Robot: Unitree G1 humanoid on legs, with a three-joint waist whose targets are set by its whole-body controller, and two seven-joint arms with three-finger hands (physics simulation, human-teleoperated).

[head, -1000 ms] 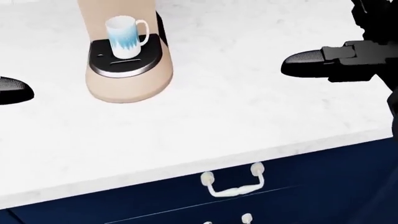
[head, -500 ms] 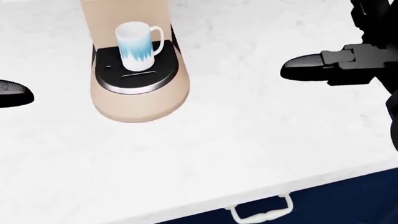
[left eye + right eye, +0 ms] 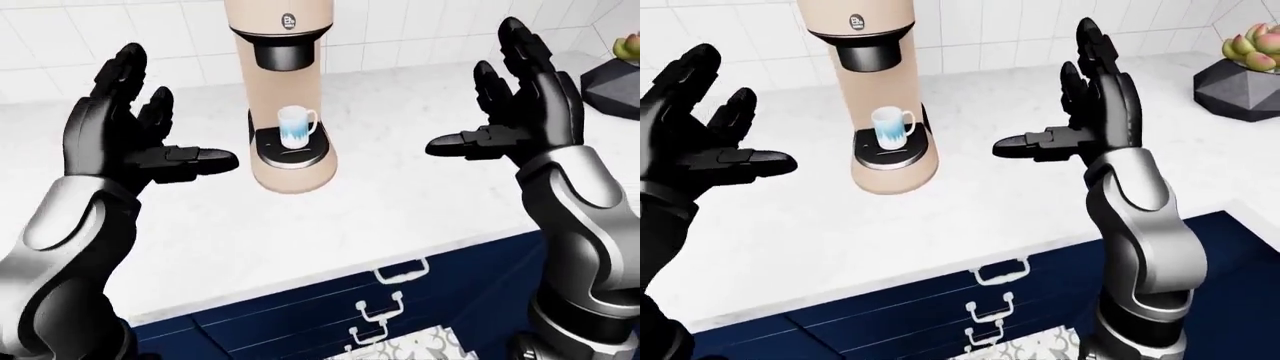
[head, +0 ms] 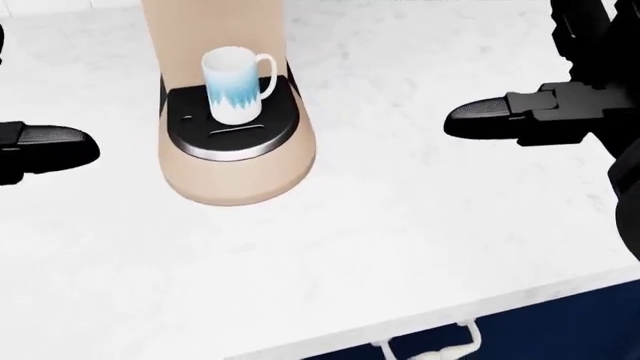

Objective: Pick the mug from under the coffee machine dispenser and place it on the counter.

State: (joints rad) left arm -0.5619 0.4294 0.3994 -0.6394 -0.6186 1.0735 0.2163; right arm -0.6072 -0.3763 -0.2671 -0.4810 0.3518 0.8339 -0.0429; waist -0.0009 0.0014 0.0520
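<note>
A white tiled wall [image 3: 400, 30] is backing a white marble counter [image 3: 400, 195] that is running over navy drawers [image 3: 300, 322] with pale handles. A tan coffee machine [image 3: 290, 90] is standing on the counter, and the mug [image 3: 295, 126] is sitting upright on its drip tray under the dispenser. The left hand [image 3: 125, 131] and right hand [image 3: 525, 112] are hovering either side, fingers spread, grasping nothing. A dark faceted planter [image 3: 1245, 75] is sitting at the right-eye view's right.

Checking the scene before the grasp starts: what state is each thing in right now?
mug: upright on the drip tray, under the dispenser, untouched.
coffee machine: upright on the counter.
left robot hand: open, empty.
right robot hand: open, empty.
drawers: shut.
</note>
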